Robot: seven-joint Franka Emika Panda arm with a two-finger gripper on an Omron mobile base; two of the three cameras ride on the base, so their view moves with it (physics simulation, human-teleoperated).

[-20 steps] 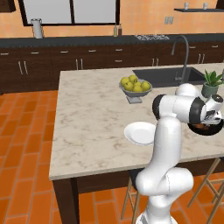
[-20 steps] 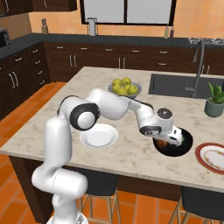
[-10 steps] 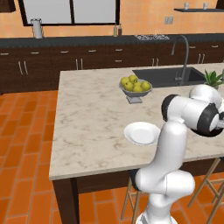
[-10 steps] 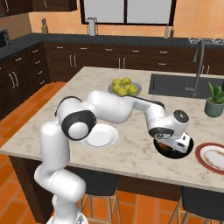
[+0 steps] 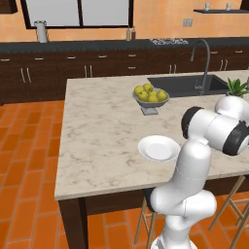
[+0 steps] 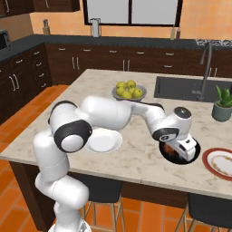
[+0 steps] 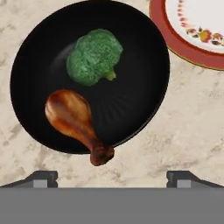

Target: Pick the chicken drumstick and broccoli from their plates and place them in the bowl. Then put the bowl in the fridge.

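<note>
Lying side by side in the black bowl [image 7: 89,76]: chicken drumstick [image 7: 74,120] with meaty end inside and bone end poking over the rim, broccoli [image 7: 94,56] just above it in the hand view, near but not clearly touching. Both food items off their plates, so the first half of the task looks finished. Sitting on the marble surface [image 6: 136,149], near its front edge, with the red-rimmed plate [image 7: 192,30] just beside and bare of food. Hovering just beside the bowl, claw [image 7: 112,177] spread wide with nothing between the 2 fingertips [image 7: 41,178]. Farther along the surface, plain white plate [image 5: 158,148] also bare, then the grey pedestal bowl of apples [image 5: 150,95], sink [image 5: 187,85] and potted plant [image 6: 223,103] beyond. Left to do, by the look of it: grip the bowl, likely by its rim, lift it without tipping out the overhanging drumstick, and carry it to the fridge.
</note>
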